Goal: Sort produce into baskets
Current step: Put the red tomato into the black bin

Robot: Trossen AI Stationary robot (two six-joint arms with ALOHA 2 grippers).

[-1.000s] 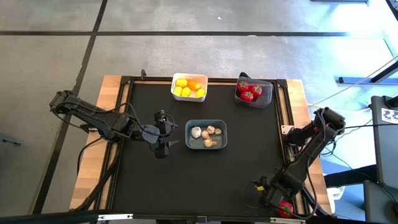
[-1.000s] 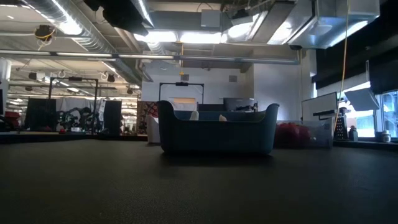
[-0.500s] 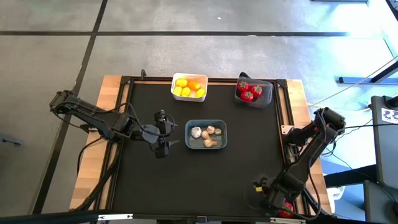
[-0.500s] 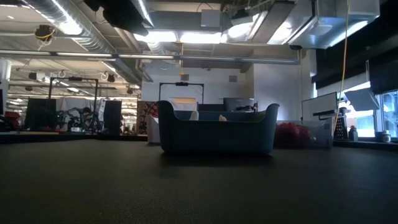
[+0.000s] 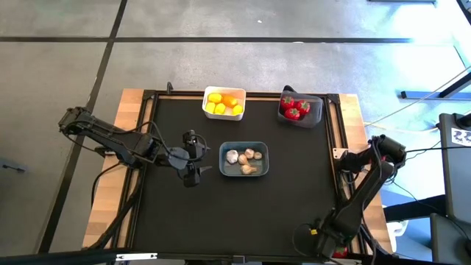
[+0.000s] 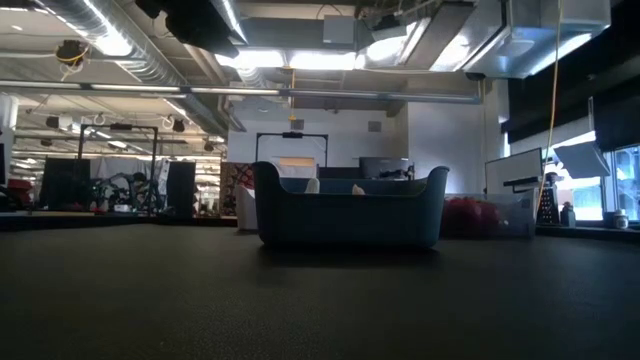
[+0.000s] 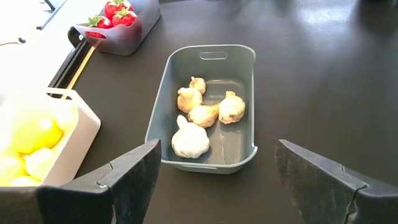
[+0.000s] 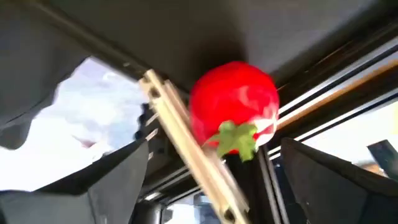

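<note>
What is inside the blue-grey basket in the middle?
The blue-grey basket holds garlic bulbs: five show, one big whitish one and four smaller beige ones, lying close together. Anything under them is hidden.

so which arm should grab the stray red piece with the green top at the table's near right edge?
Right. The right gripper is open with the red green-topped piece just ahead at the table's edge; the left gripper hovers open beside the blue-grey garlic basket.

Open black mat near side, three baskets crowding far half
</note>
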